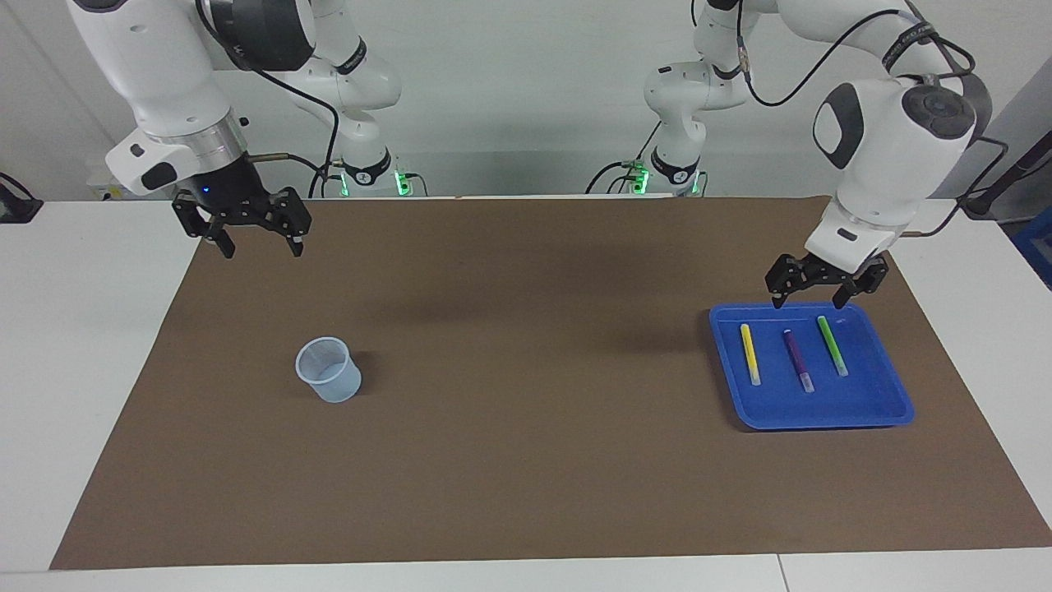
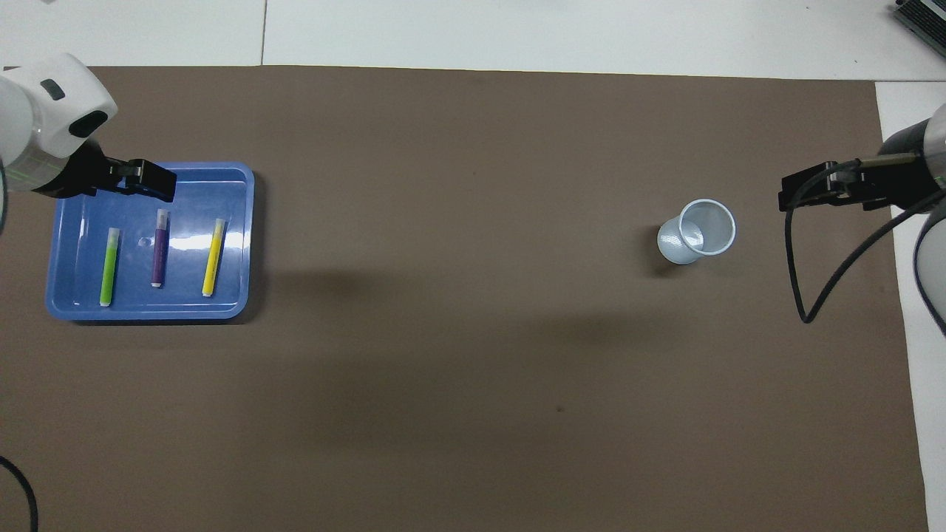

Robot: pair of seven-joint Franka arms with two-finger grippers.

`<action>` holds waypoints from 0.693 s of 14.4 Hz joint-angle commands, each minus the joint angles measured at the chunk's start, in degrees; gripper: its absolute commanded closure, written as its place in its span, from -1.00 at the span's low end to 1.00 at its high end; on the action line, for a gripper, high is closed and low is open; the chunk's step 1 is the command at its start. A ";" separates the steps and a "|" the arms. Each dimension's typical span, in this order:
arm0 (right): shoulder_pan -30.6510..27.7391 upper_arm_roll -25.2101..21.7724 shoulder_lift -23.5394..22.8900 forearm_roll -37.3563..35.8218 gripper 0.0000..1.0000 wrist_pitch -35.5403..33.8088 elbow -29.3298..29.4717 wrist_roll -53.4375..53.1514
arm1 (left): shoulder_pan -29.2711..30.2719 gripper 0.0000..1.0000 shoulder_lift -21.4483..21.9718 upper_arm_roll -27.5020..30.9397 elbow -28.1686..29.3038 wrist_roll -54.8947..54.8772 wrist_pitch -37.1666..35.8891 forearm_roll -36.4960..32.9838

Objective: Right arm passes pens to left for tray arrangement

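Across the whole lower frame of the facing view, the white tabletop (image 1: 82,370) carries a brown mat (image 1: 526,477), and the task looks all but done on it. What remains, by my judgement, is for the left arm to leave cleanly.

At mid-height on that arm's side of the frame, the left claw (image 1: 807,304) hangs released and empty over the tray's rim nearest the robots. To do this step well it should go straight up and away, with its fingers apart. It should not swing low across the rim, because a knock there would shift the whole row of pens. In the upper corner at the other side of the frame, the right claw (image 1: 261,247) waits, spread wide and holding nothing, over the mat's edge.

The blue tray (image 1: 822,421) lies flat on the mat, low in the frame at the left arm's end. It holds all three pens side by side, apart from one another and roughly parallel. They are the green pen (image 1: 830,345), the purple pen (image 1: 796,359) and the yellow pen (image 1: 749,353).

The pale cup (image 1: 329,370) stands upright well apart from the tray, toward the right arm's end. It looks empty in the overhead view.
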State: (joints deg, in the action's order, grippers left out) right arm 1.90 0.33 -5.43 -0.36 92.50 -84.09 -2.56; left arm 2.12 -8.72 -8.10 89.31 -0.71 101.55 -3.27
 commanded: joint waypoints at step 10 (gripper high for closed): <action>-0.41 -0.06 1.12 1.50 -1.00 -0.13 -1.25 0.72 | -2.30 -1.00 9.60 0.01 0.60 1.48 -10.75 1.86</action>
State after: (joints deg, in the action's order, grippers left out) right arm 1.90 0.33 -5.43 -0.36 92.50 -84.09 -2.56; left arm 0.44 -0.39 -8.39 88.55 -0.38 91.74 -0.98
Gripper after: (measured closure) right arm 0.000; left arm 0.000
